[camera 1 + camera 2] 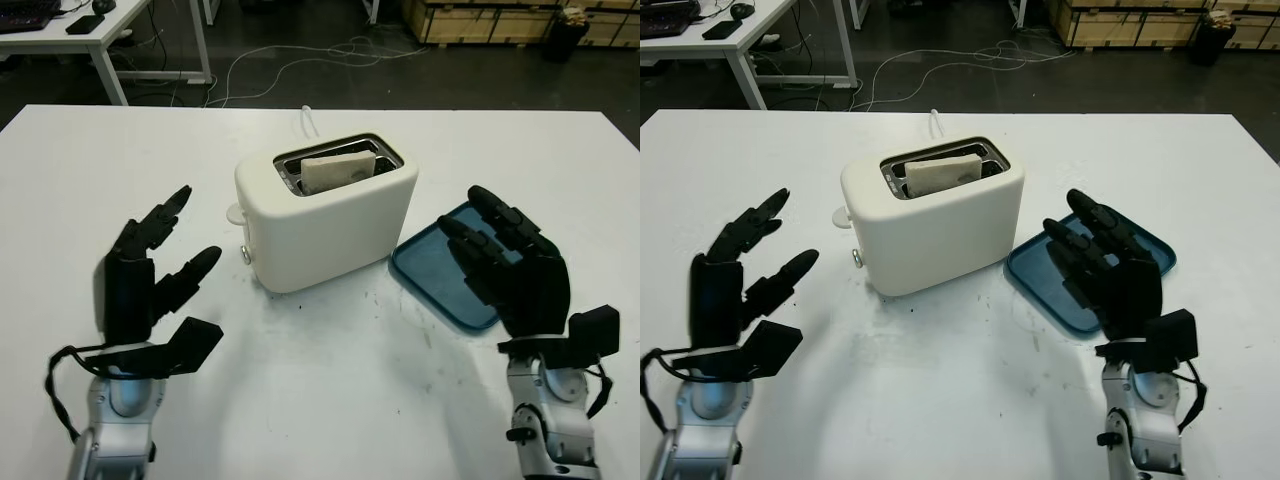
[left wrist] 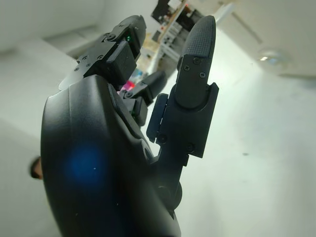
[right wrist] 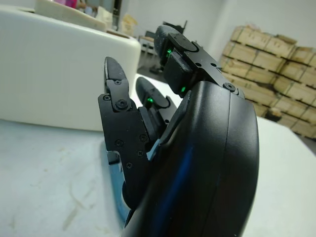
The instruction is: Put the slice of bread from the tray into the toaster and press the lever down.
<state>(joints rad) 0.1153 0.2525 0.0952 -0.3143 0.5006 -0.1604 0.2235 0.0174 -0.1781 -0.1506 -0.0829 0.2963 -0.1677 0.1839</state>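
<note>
So, fingers first: the left hand (image 1: 150, 275) is open and holds nothing, out to the left of the toaster (image 1: 325, 210) and a bit nearer the robot. The right hand (image 1: 515, 265) is open too and holds nothing, on the toaster's right, over the near part of the blue tray (image 1: 1035, 275).

The slice of bread (image 1: 338, 168) is already down in the toaster's slot, with just its pale top edge poking up above the rim. How deep it goes is hidden inside the body. On the toaster's left end there's a small white tab (image 1: 232, 213) sticking out and a little round knob (image 1: 245, 255) below it; can't really tell from here whether that tab is the lever or whether it's down.

The right hand covers a good chunk of the tray, so its right corner is hidden in the left eye view. What does show of the tray is bare blue.

The right wrist view gives the side-on look: the toaster's cream wall (image 3: 54, 74) sits close beyond the fingers (image 3: 116, 103), and a sliver of blue tray edge shows just under the hand. The left wrist view is mostly the hand's own black shell (image 2: 98, 168) against the white table (image 2: 256, 163), with blurry room clutter beyond.

A white cord (image 1: 311, 122) runs off behind the toaster.
</note>
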